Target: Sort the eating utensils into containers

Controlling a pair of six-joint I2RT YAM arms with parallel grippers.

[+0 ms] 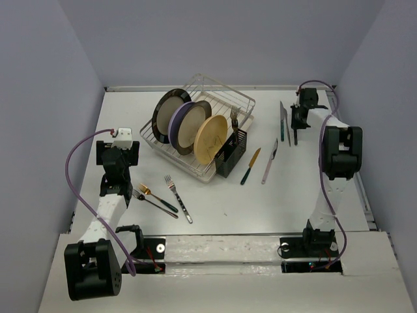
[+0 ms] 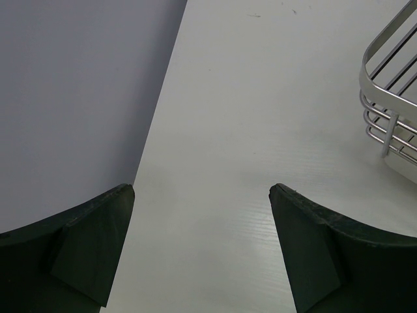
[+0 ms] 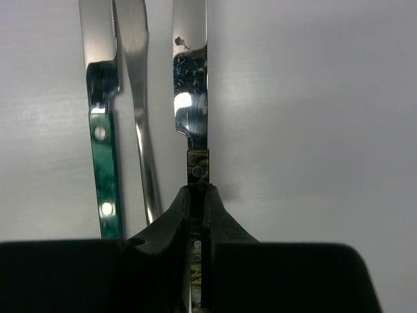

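Note:
My right gripper (image 1: 295,134) (image 3: 198,189) is shut on the dark handle of a table knife (image 3: 191,98) at the table's far right. A green-handled knife (image 3: 104,163) and a silver knife (image 3: 140,130) lie just to its left; both show in the top view (image 1: 283,120). A gold knife with a green handle (image 1: 249,166) and a silver knife (image 1: 270,161) lie right of the black cutlery holder (image 1: 231,155), which holds a fork (image 1: 233,117). Three forks (image 1: 163,195) lie near my left gripper (image 1: 119,155) (image 2: 202,189), which is open and empty over bare table.
A silver wire dish rack (image 1: 215,98) with four round plates (image 1: 189,124) stands at the middle back, the black holder at its right front corner. Its corner shows in the left wrist view (image 2: 391,111). Walls close in the left and right sides.

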